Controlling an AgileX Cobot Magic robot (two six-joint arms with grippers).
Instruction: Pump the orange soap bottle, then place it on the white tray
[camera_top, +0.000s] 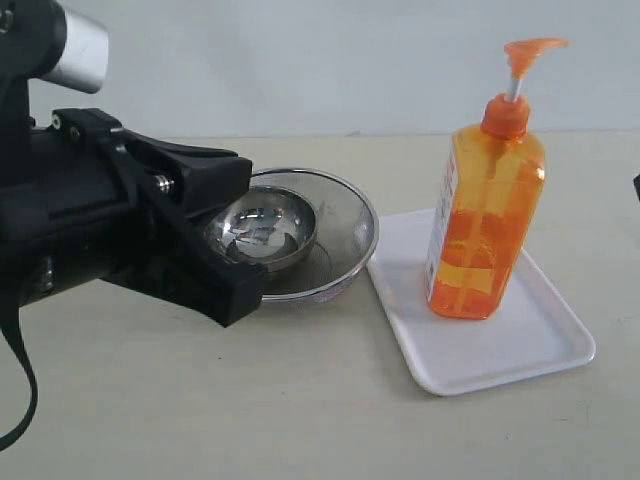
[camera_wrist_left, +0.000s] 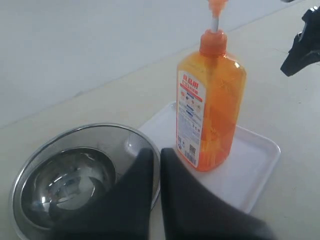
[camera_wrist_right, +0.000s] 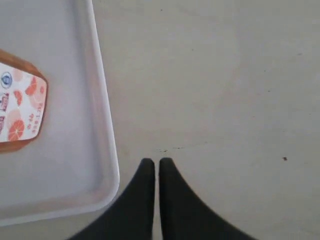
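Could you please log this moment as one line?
bottle: upright on tray | left tool: shut, empty | right tool: shut, empty

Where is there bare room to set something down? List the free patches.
Free: the white tray in front of the orange soap bottle; the table in front of the steel bowls and tray; the table beside the tray's outer edge, by the right end effector. Crowded: bowls sit close against the tray, with the left end effector near them.
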